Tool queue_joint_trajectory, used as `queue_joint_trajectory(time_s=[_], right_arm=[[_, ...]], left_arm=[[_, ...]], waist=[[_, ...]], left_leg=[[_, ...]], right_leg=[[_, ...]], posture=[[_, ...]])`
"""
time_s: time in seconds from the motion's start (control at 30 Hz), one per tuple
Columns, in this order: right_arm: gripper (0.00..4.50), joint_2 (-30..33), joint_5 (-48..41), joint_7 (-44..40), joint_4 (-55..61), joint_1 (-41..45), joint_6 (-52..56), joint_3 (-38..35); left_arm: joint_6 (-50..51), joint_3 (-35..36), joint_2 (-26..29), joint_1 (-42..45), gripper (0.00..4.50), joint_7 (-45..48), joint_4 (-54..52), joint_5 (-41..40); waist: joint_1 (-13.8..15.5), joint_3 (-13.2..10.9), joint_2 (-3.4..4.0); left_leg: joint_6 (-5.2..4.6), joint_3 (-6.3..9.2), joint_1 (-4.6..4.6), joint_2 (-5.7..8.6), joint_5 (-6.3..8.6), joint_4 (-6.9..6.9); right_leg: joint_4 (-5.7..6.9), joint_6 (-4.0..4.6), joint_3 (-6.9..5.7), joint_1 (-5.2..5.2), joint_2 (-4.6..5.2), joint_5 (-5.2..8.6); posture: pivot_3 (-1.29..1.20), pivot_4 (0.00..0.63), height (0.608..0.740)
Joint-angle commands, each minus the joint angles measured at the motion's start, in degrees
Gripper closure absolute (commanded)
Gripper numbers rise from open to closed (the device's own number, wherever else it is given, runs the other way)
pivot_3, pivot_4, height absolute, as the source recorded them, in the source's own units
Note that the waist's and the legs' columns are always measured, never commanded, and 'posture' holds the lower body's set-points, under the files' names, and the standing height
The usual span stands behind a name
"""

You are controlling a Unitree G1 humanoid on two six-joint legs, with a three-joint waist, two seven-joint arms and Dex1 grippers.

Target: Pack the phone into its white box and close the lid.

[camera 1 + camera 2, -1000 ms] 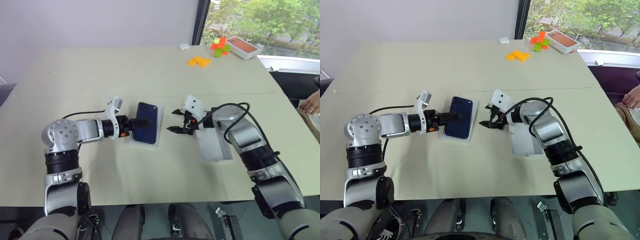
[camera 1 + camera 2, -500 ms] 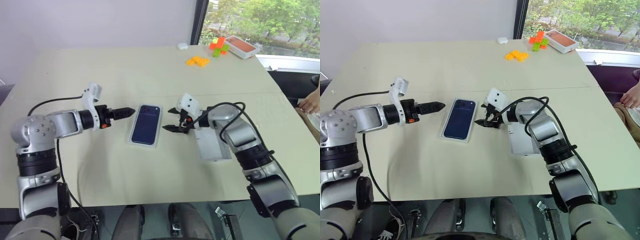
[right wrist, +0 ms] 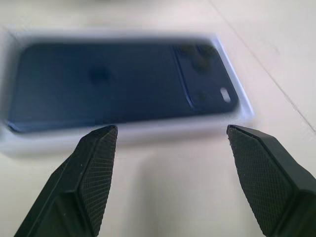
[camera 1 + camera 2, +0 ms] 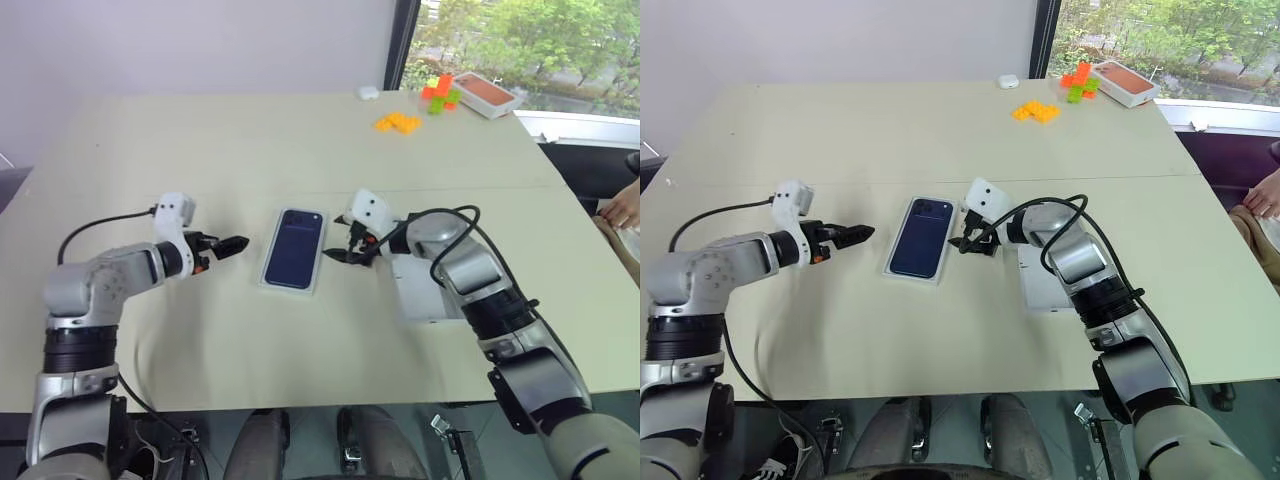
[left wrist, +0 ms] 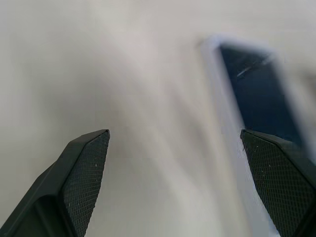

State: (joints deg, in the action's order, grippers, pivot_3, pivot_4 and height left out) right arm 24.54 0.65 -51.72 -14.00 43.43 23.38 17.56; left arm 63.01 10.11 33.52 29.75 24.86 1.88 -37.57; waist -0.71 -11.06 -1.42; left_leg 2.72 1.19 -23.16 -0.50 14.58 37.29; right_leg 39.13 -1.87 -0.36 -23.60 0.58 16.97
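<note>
the table is wide and pale, and the work sits mid-table in front of me. the box lies there with its long axis running away from me, tilted a little to my right at the far end, and the phone already lies flat inside it, back up, camera cluster at the far end. the lid lies open side up on my right side, near the box but apart from it, partly under my right forearm, its long axis roughly matching the box's.

what i judge is left is the lid. my right arm is the nearer one to it: the lid is just back and outward from my right claw, which points left at the box's right edge and hangs close beside it, fingers spread wide, holding nothing. my left claw is on the other side of the box, a little apart from its left edge, pointing right at it, also spread and empty.
</note>
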Motion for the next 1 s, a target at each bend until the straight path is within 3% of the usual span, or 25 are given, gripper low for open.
queue_joint_trajectory(time_s=[0.03,0.1,0.13,0.23,0.27,0.5,0.67,1.0], right_arm=[[1.36,-0.02,0.66,0.31,-0.20,0.61,-1.23,-0.17],[2.14,0.09,1.41,0.45,-0.48,0.40,-1.76,0.24],[2.79,0.05,1.90,0.69,-0.65,0.31,-2.18,0.49],[4.26,-0.57,2.54,1.11,-0.61,0.00,-2.34,0.69],[4.46,-0.91,2.63,1.25,-0.37,-0.12,-2.10,0.73],[4.46,-2.24,3.82,2.31,0.40,-0.88,-1.56,1.96],[4.46,-2.37,3.74,1.52,2.20,-1.79,-1.31,2.75],[4.46,1.49,4.28,-2.00,4.61,-3.26,-1.11,3.51]], left_arm=[[-0.96,0.38,-2.66,2.96,1.47,-1.17,-0.82,0.45],[-2.68,-2.74,-2.41,3.23,2.46,-1.32,0.00,4.03],[-2.66,-3.47,-2.64,3.37,3.11,-1.23,0.59,4.70],[-4.68,-7.44,-2.53,3.77,4.49,-0.66,2.16,8.49],[-5.17,-8.95,-2.53,3.96,4.50,-0.60,2.75,9.89],[-6.00,-15.74,-2.25,4.55,4.50,3.76,2.75,14.15],[-1.36,-14.69,-5.48,5.66,4.50,6.08,0.09,10.64],[5.13,-14.06,-6.77,4.85,4.50,9.19,-6.64,8.20]], waist=[[0.01,0.00,0.00],[-0.05,0.00,0.00],[-0.24,0.00,0.00],[-0.37,0.00,0.00],[-0.30,0.00,0.00],[-0.01,0.02,0.02],[0.14,0.03,0.03],[-0.02,0.03,0.03]], left_leg=[[0.00,0.00,-0.02,-0.01,0.00,0.00],[0.00,0.00,-0.07,-0.02,0.00,0.01],[0.00,0.00,-0.07,-0.02,0.00,0.00],[0.00,-0.03,-0.03,-0.03,0.00,-0.03],[0.00,-0.03,-0.03,-0.03,0.00,-0.04],[-0.05,-0.02,0.05,0.01,-0.03,0.07],[-0.06,-0.01,0.07,0.02,-0.04,0.09],[-0.06,0.00,0.05,0.02,-0.04,0.09]], right_leg=[[0.00,0.00,0.00,-0.01,-0.01,0.00],[0.00,0.00,-0.01,-0.06,-0.02,0.00],[0.01,0.00,-0.01,-0.06,-0.02,0.00],[0.01,0.00,0.00,-0.06,-0.04,0.00],[0.02,0.00,0.00,-0.07,-0.04,0.00],[0.11,0.00,0.00,0.05,-0.01,-0.01],[0.11,0.00,0.00,0.09,0.00,-0.01],[0.10,-0.01,0.00,0.08,-0.02,-0.01]], posture=[[0.00,0.150,0.740],[0.00,0.150,0.740],[0.00,0.150,0.740],[0.00,0.150,0.740],[0.00,0.150,0.740],[0.00,0.150,0.740],[0.00,0.150,0.740],[0.00,0.150,0.740]])
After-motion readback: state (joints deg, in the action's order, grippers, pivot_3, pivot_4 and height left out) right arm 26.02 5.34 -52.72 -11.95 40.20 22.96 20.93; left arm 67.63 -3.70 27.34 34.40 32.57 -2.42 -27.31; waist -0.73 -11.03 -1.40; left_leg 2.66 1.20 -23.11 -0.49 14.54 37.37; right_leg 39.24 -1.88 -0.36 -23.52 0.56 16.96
